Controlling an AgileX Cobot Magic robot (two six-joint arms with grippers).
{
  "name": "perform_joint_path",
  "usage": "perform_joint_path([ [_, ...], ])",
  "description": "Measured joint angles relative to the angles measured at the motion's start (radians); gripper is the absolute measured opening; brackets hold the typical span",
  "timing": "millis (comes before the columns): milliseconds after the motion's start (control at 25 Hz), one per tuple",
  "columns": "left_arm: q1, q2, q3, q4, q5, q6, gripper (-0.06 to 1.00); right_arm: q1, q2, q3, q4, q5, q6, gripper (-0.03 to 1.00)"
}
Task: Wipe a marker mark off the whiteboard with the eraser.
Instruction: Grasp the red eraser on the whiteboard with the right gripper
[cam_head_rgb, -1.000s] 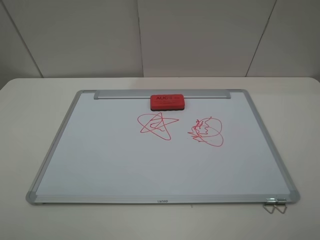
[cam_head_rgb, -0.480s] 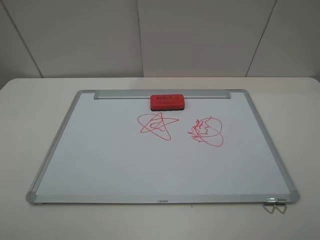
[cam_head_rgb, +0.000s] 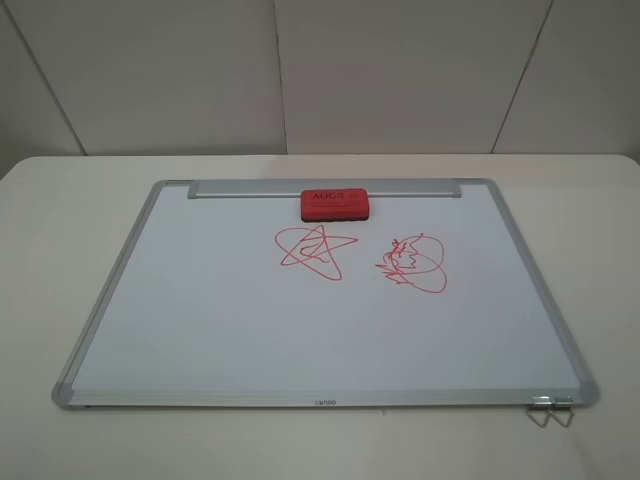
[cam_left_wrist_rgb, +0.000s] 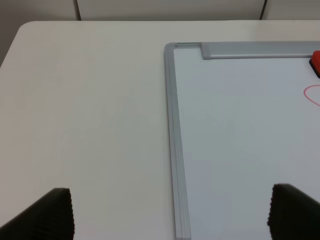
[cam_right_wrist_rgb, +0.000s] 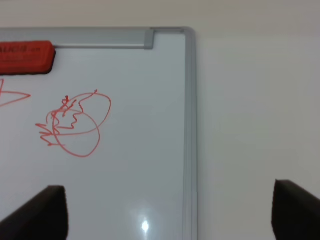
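- The marker mark (cam_head_rgb: 316, 252), a red star with looping scribble over it, sits near the middle of the whiteboard (cam_head_rgb: 108, 295), just in front of the eraser but not touching it.
- The eraser (cam_head_rgb: 337, 204), a red block, lies at the tray strip (cam_head_rgb: 240, 188) along the far edge. Its dark lettering looks like "AUCS"; the smaller line beneath is illegible.
- A rounder red scribble (cam_head_rgb: 413, 264) lies right of the star.
- The frame print (cam_head_rgb: 322, 402) on the near edge is too small to read. A wire clip (cam_head_rgb: 550, 411) hangs at the near right corner.
- The left gripper (cam_left_wrist_rgb: 175, 215) is spread wide and empty above the board's left frame.
- The right gripper (cam_right_wrist_rgb: 167, 212) is equally wide and empty above the right frame.
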Motion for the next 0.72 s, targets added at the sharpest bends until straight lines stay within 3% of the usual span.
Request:
perform_joint_path([
  [200,0.0,0.0,0.0,0.0,0.0,0.0,0.77,0.12,0.297,-0.087,-0.008,-0.051,-0.028,0.72],
  [440,0.0,0.0,0.0,0.0,0.0,0.0,0.77,0.228,0.693,-0.328,-0.053,-0.016,-0.121,0.72],
  [720,0.0,0.0,0.0,0.0,0.0,0.0,0.77,0.33,1.078,-0.671,-0.057,0.056,-0.454,0.72],
])
